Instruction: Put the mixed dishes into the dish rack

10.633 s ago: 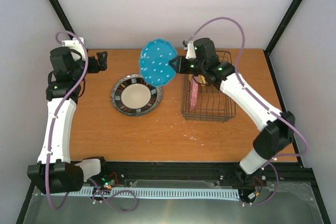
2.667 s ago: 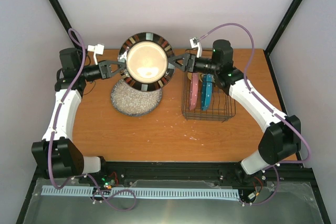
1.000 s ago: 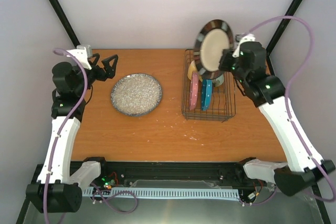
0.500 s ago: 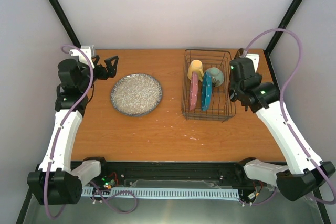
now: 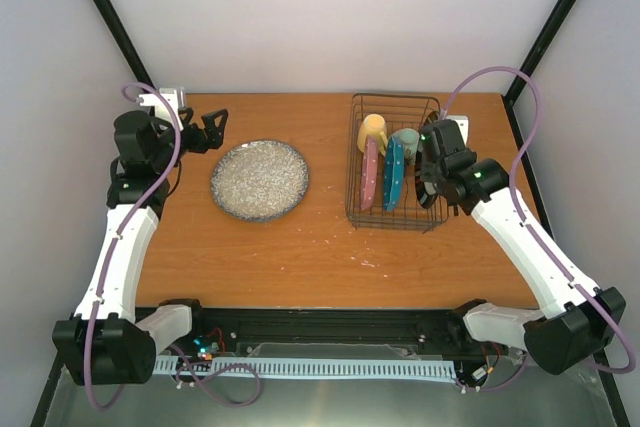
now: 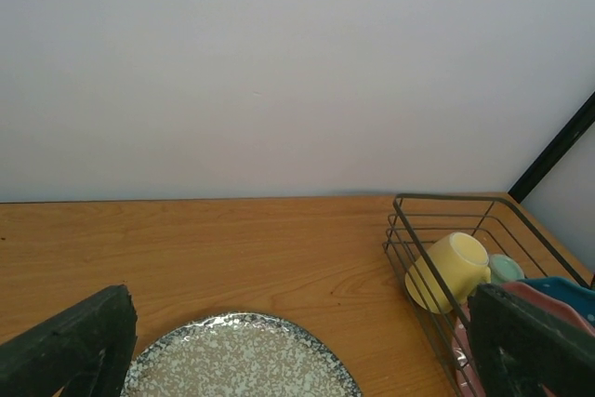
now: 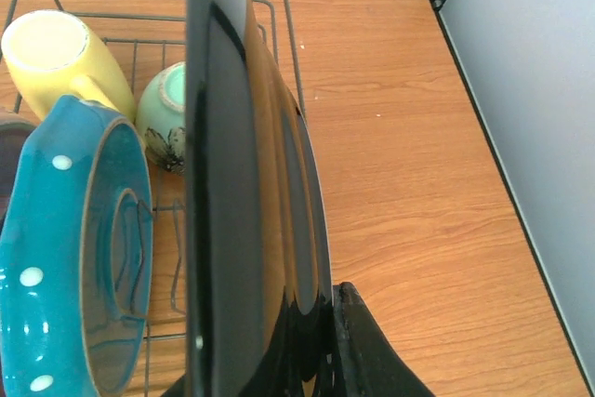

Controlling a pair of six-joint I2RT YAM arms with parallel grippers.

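The dish rack (image 5: 397, 209) stands at the right of the table. It holds the yellow mug (image 5: 372, 133), the mint-green cup (image 5: 405, 141), the pink dotted plate (image 5: 370, 175) and the teal dotted plate (image 5: 393, 174), both plates on edge. My right gripper (image 5: 428, 169) is over the rack's right side, shut on the dark-rimmed plate (image 7: 244, 183), which it holds upright on edge just right of the teal plate (image 7: 84, 258). The grey speckled plate (image 5: 260, 180) lies flat on the table. My left gripper (image 5: 210, 130) is open and empty, behind and to the left of it.
The left wrist view shows the speckled plate (image 6: 242, 360), the rack (image 6: 409, 230) and the mug (image 6: 446, 271) ahead. Black frame posts stand at the back corners. Bare wood (image 7: 418, 183) lies right of the rack up to the wall.
My right arm has moved across to the rack and lowered the dark-rimmed plate in beside the teal plate. The left arm has barely moved.
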